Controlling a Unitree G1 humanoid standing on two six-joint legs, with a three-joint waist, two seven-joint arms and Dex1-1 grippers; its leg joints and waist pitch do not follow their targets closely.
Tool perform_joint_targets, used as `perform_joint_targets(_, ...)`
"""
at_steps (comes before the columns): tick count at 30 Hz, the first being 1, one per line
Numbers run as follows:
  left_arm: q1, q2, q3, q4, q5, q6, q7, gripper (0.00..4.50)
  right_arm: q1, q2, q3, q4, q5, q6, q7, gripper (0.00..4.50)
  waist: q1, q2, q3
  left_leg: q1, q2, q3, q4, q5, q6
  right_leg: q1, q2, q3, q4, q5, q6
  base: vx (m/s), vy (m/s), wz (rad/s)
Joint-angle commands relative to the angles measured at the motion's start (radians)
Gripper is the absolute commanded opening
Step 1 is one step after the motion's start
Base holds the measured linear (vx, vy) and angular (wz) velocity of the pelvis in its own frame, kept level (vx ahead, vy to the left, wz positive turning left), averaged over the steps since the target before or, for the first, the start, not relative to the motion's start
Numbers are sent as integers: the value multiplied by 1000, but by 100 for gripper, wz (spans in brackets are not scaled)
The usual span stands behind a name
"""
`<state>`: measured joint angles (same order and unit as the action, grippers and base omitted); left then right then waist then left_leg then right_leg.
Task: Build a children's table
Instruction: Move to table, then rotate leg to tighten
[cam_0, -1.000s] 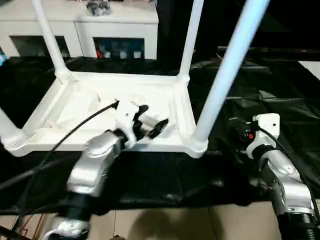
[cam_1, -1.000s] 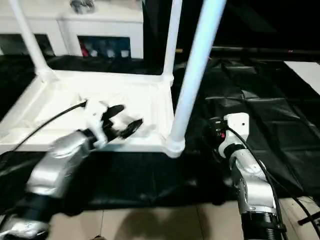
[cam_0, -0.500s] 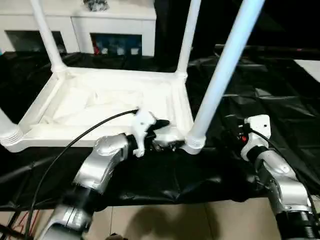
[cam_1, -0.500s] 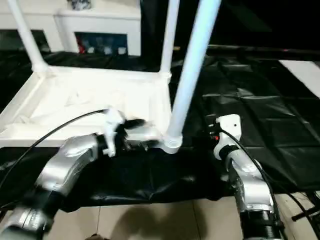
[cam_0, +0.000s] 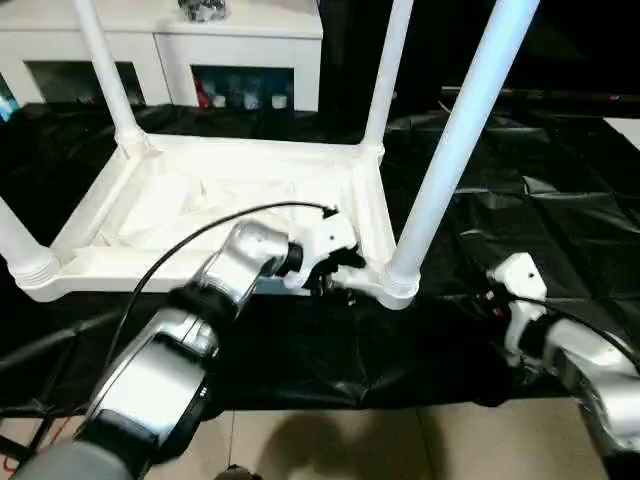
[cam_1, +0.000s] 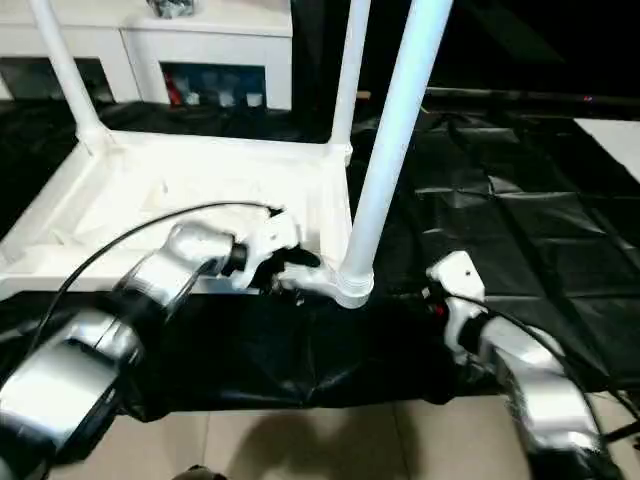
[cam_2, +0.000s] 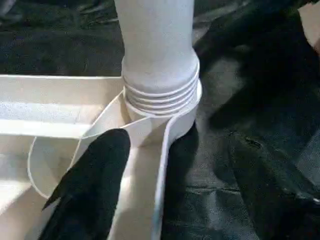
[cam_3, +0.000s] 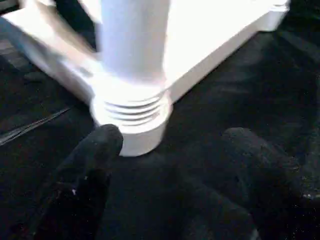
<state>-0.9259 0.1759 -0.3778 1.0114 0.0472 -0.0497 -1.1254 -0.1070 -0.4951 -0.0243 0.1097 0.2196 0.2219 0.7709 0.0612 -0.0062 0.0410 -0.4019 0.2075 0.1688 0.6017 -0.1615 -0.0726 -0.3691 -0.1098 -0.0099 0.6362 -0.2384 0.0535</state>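
Note:
The children's table lies upside down on a black sheet, its white tabletop (cam_0: 230, 195) showing its ribbed underside. Its legs stand upright in the corner sockets: near right (cam_0: 455, 150), far right (cam_0: 385, 70), far left (cam_0: 105, 70), near left (cam_0: 15, 245). My left gripper (cam_0: 335, 270) is at the near right corner, open. One finger (cam_2: 95, 185) is inside the front rim and the other (cam_2: 270, 190) is outside it over the sheet, just short of the threaded socket (cam_2: 160, 95). My right gripper (cam_3: 174, 135) is open and low over the sheet, facing the same socket (cam_3: 132, 120) from the right.
A white cabinet (cam_0: 160, 50) with glass doors stands behind the table. The black sheet (cam_0: 560, 180) covers the ground all round, with tiled floor (cam_0: 350, 440) along the near edge. A black cable (cam_0: 200, 240) arcs from my left wrist over the tabletop.
My left arm has swung right and forward from over the tabletop's middle to the near right corner, now straddling the front rim. My right arm has sunk lower and drawn back.

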Motion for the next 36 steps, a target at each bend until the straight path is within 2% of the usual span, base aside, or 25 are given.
perform_joint_targets(1, -22, -8, -21, 49, 32, -7, 10, 295, 25, -27, 7, -49, 20, 23, 38, 371, 3, 10, -64, 30, 4, 5, -65, -202, 66, 38, -10, 4, -75, 91, -290, 0, 0, 0)
perform_joint_targets(2, -31, -12, -21, 70, 35, -7, 10, 286, 32, -34, 7, -59, 24, 25, 47, 371, 1, 1, -65, 28, 4, 6, -63, -197, 71, 42, -10, 4, -76, 103, -292, 0, 0, 0)
perform_joint_targets(3, -39, -17, -19, 89, 38, 3, 19, 286, 38, -38, 7, -65, 27, 23, 53, 371, 2, 1, -67, 28, 4, 5, -63, -188, 75, 43, -11, 3, -75, 113, -294, 0, 0, 0)
perform_joint_targets(4, -51, -22, -18, 115, 42, 12, 25, 278, 43, -42, 6, -69, 29, 21, 58, 371, -1, 10, -67, 26, 2, 6, -62, -181, 79, 43, -10, 2, -76, 125, -300, 0, 0, 0)
perform_joint_targets(5, -58, -24, -18, 134, 47, 20, 27, 269, 46, -44, 5, -69, 30, 18, 60, 371, -1, 13, -68, 26, 2, 5, -61, -173, 81, 43, -11, 1, -74, 132, -306, 0, 0, 0)
perform_joint_targets(6, -63, -26, -17, 148, 50, 30, 30, 259, 49, -45, 4, -69, 31, 17, 62, 371, -2, 11, -67, 25, 1, 6, -61, -171, 85, 43, -10, 1, -76, 132, -308, 0, 0, 0)
perform_joint_targets(7, -68, -29, -13, 163, 54, 31, 29, 251, 50, -45, 3, -70, 31, 17, 64, 371, -2, 17, -67, 25, 1, 6, -60, -169, 90, 42, -11, 1, -76, 131, -311, 0, 0, 0)
perform_joint_targets(9, -77, -32, -10, 187, 66, 30, 34, 240, 55, -46, 2, -75, 31, 18, 66, 371, -2, 17, -68, 26, 1, 6, -60, -165, 97, 43, -10, 1, -77, 131, -314, 0, 0, 0)
perform_joint_targets(12, -92, -34, -4, 224, 84, 24, 86, 212, 65, -49, 1, -85, 33, 19, 67, 371, -1, 24, -66, 26, 3, 5, -61, -179, 95, 42, -12, 0, -79, 110, -315, 0, 0, 0)
perform_joint_targets(18, -112, -37, 7, 264, 106, 0, 151, 177, 79, -53, 0, -91, 30, 12, 73, 371, -1, 26, -64, 26, 3, 5, -65, -202, 85, 40, -12, -1, -84, 66, -308, 0, 0, 0)
perform_joint_targets(23, -119, -36, 12, 281, 115, 6, 157, 122, 77, -54, 2, -89, 26, 9, 76, 371, -3, 26, -63, 26, 3, 5, -67, -209, 82, 38, -12, 0, -87, 50, -304, 0, 0, 0)
perform_joint_targets(24, -120, -36, 18, 284, 111, 13, 158, 122, 76, -55, 4, -89, 24, 8, 76, 371, -4, 25, -63, 24, 3, 5, -67, -208, 82, 39, -12, -1, -87, 52, -303, 0, 0, 0)
perform_joint_targets(29, -122, -39, 31, 293, 104, 27, 134, 77, 73, -59, 8, -88, 20, 4, 81, 371, -6, 26, -60, 25, 4, 5, -69, -225, 79, 36, -13, 0, -90, 29, -302, 0, 0, 0)
perform_joint_targets(30, -123, -41, 50, 292, 89, 50, 96, 77, 71, -58, 8, -86, 19, 0, 81, 371, -7, 21, -60, 24, 4, 6, -70, -224, 80, 36, -13, 0, -90, 27, -301, 0, 0, 0)
perform_joint_targets(31, -123, -42, 57, 291, 85, 57, 84, 59, 71, -57, 7, -86, 19, -2, 80, 371, -5, 24, -60, 24, 4, 6, -70, -218, 82, 36, -14, 0, -90, 23, -302, 0, 0, 0)
perform_joint_targets(33, -120, -35, 67, 281, 74, 97, 38, 43, 65, -54, 3, -77, 18, -8, 75, 371, -5, 26, -61, 24, 4, 5, -70, -208, 83, 36, -14, 0, -89, 35, -304, 0, 0, 0)
perform_joint_targets(36, -99, -26, 84, 249, 51, 147, 19, 30, 40, -44, 0, -44, 14, -20, 65, 371, -7, 28, -65, 21, 4, 5, -68, -165, 95, 40, -14, -2, -81, 113, -318, 0, 0, 0)
